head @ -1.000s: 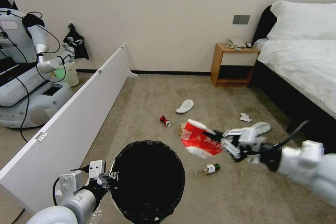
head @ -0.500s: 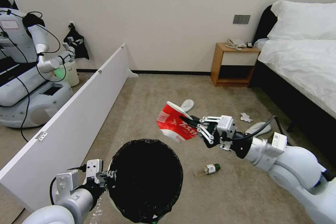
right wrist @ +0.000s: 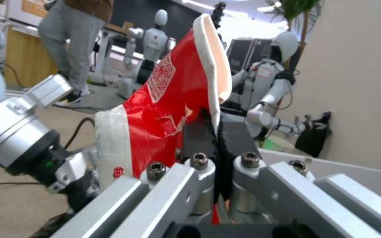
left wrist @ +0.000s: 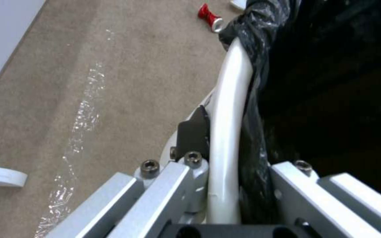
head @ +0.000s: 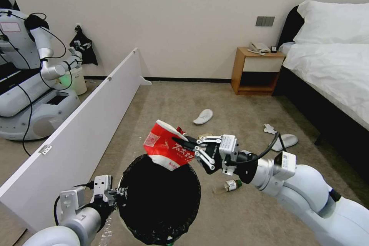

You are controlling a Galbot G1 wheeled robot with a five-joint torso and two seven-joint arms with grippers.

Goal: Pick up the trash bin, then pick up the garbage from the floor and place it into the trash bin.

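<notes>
The trash bin (head: pixel 159 203), white with a black bag over its rim, hangs low in front of me. My left gripper (head: pixel 115 194) is shut on its near-left rim (left wrist: pixel 228 99), one finger on each side of it. My right gripper (head: pixel 180 143) is shut on a crumpled red-white packet (head: pixel 166 149), held just above the bin's far edge; the same packet (right wrist: pixel 164 109) rises from the right gripper (right wrist: pixel 217 138) in the right wrist view. On the carpet lie a green-capped bottle (head: pixel 230 185), two white slippers (head: pixel 203 116) (head: pixel 285 141), a white tissue (head: pixel 270 128) and a red can (left wrist: pixel 209 16).
A long white board (head: pixel 77 130) runs along the left, with another robot (head: pixel 27 77) and a green-tinted bin (head: pixel 75 78) behind it. A wooden nightstand (head: pixel 255 71) stands at the far wall and a bed (head: pixel 330 77) fills the right side.
My right gripper has carried the red-white packet left and toward me, from above the carpet to above the bin's far rim. The left gripper and bin have barely moved.
</notes>
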